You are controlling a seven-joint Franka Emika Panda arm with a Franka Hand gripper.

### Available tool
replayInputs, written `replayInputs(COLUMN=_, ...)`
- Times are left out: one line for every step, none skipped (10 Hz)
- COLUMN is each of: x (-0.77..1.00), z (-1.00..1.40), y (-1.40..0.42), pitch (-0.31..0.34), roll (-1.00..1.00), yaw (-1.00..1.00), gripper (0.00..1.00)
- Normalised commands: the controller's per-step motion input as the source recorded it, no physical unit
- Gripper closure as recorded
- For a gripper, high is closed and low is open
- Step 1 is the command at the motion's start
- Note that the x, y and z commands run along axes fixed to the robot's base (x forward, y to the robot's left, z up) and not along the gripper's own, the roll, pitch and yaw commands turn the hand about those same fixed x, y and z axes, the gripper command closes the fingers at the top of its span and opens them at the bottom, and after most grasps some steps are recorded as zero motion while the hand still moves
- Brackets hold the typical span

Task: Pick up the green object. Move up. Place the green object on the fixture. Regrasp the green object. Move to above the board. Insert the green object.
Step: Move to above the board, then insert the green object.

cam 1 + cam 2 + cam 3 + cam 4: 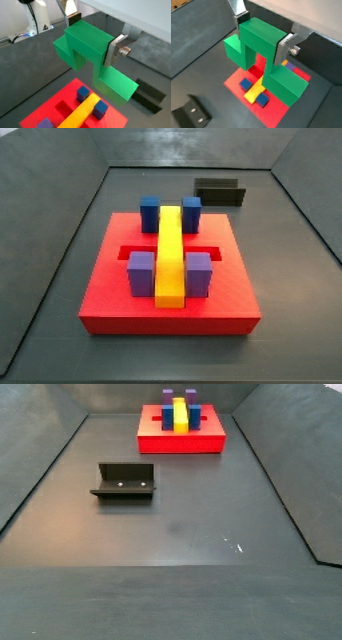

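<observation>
My gripper [92, 36] is shut on the green object [87, 42], with a silver finger on each side of its raised middle arch. It shows the same way in both wrist views: gripper [263, 35], green object [261, 40]. The piece hangs high in the air above the red board [59, 107], which lies below it in a wrist view [272, 113]. The fixture [147, 97] stands on the floor beside the board. The side views show the board [167, 315] and the fixture [124, 482], but neither the gripper nor the green object.
The board carries a long yellow bar [171, 253], two blue blocks [150, 213] at one end and two purple blocks [142, 273] at the other. Dark walls enclose the grey floor [187, 524]. The fixture stands behind the board [221, 191].
</observation>
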Motion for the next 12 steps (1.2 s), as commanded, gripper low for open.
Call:
replayInputs(x=-0.07, z=0.0, y=0.01, pitch=-0.056, roll=-0.4, yaw=0.01, gripper=1.0)
replayInputs(x=-0.04, z=0.0, y=0.01, pitch=-0.044, roll=-0.24, yaw=0.01, gripper=1.0)
replayInputs(x=-0.02, z=0.0, y=0.01, pitch=0.0, roll=0.0, yaw=0.0, gripper=1.0)
replayInputs(x=0.07, z=-0.12, y=0.0, pitch=0.0, roll=-0.13, yaw=-0.03, gripper=1.0)
replayInputs(x=0.21, z=0.0, y=0.0, pitch=-0.004, roll=-0.3, yaw=-0.03, gripper=1.0)
replayInputs(x=0.26, z=-0.01, y=0.0, pitch=-0.059, roll=-0.45, yaw=-0.04, gripper=1.0)
replayInputs(x=0.34, z=-0.05, y=0.0, pitch=-0.097, roll=-0.47, yaw=-0.03, gripper=1.0)
replayInputs(x=0.39, z=-0.09, y=-0.04, pitch=-0.07, roll=-0.47, yaw=-0.04, gripper=1.0)
replayInputs(x=0.35, z=-0.19, y=-0.05, pitch=-0.044, roll=-0.43, yaw=-0.04, gripper=1.0)
replayInputs(x=0.07, z=-0.17, y=-0.01, pitch=0.0, roll=-0.16, yaw=0.21, gripper=1.0)
replayInputs(x=0.0, z=0.0, y=0.06, pitch=0.0, roll=0.0, yaw=0.0, gripper=1.0)
replayInputs(x=0.05, z=-0.12, y=0.0, pitch=-0.003, roll=0.0, yaw=0.2, gripper=1.0)
